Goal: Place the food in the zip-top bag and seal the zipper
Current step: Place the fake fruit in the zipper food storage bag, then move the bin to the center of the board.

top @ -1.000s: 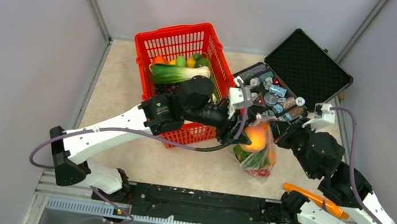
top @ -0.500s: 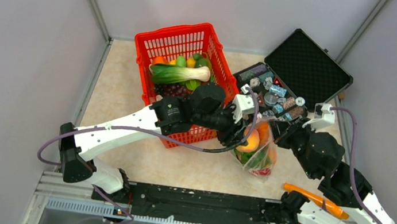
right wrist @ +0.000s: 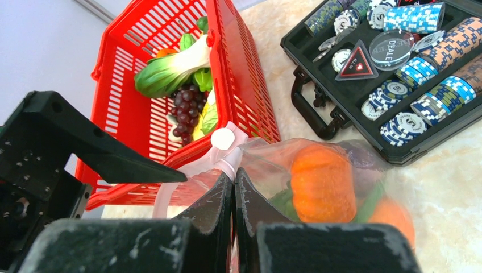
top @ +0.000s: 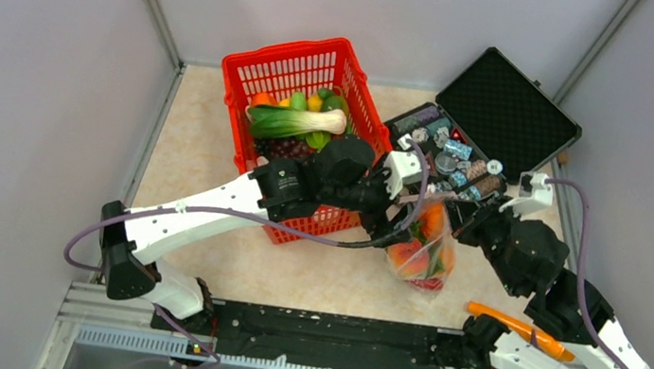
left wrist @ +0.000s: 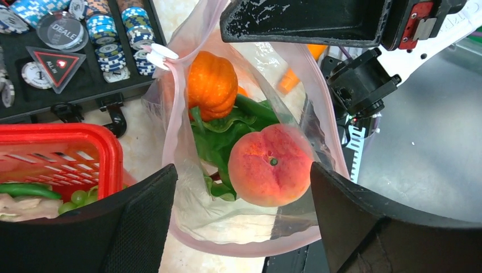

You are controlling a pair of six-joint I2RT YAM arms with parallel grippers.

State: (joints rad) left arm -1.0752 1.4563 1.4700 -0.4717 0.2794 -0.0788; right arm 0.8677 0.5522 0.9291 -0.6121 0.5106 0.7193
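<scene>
The zip-top bag (top: 428, 255) hangs open between the two arms, its mouth facing up. My right gripper (right wrist: 233, 173) is shut on the bag's rim, just under the white slider of the pink zipper (right wrist: 170, 182). Food lies inside: a peach (left wrist: 271, 172), a small pumpkin (left wrist: 212, 85) and green lettuce (left wrist: 219, 133). My left gripper (left wrist: 243, 170) stands open right above the bag's mouth, with the peach loose below its fingers. From the top view, the left gripper (top: 395, 222) sits at the bag's left edge and the right gripper (top: 455, 216) at its upper right.
The red basket (top: 252, 70) stands behind the left arm with more food in it: bok choy (right wrist: 170, 65), grapes (right wrist: 185, 108) and green pieces. An open black case (top: 510, 104) of poker chips lies at the back right, close to the bag.
My left gripper carried the peach over the bag's mouth, then opened; the peach has dropped inside. The right gripper has kept its hold on the rim.
</scene>
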